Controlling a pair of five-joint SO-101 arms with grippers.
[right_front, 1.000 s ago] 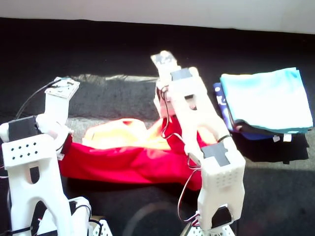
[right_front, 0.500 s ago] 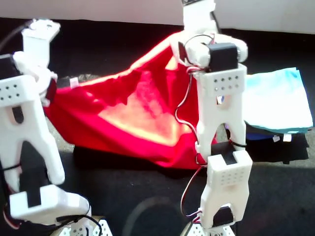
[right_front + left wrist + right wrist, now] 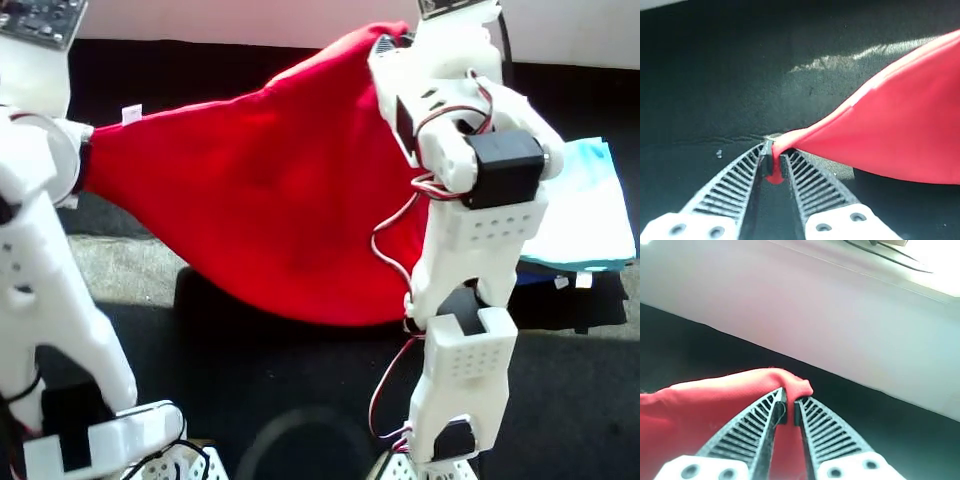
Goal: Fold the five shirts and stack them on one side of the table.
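**High view.** Fixed, above and behind the two arm bases. Looks down and forward over the table (image 3: 250,70) to the wall (image 3: 250,20) at its far edge. Both arms stand close in the foreground.

**Left wrist view.** On the left arm, sighting along the left gripper (image 3: 774,161). Very near its tips, facing down onto the table.

**Right wrist view.** On the right arm, sighting along the right gripper (image 3: 789,409). Very near its tips, facing the wall.

**Shared.** Shirt (image 3: 260,220) and table in all three views; wall in the high and right wrist views.
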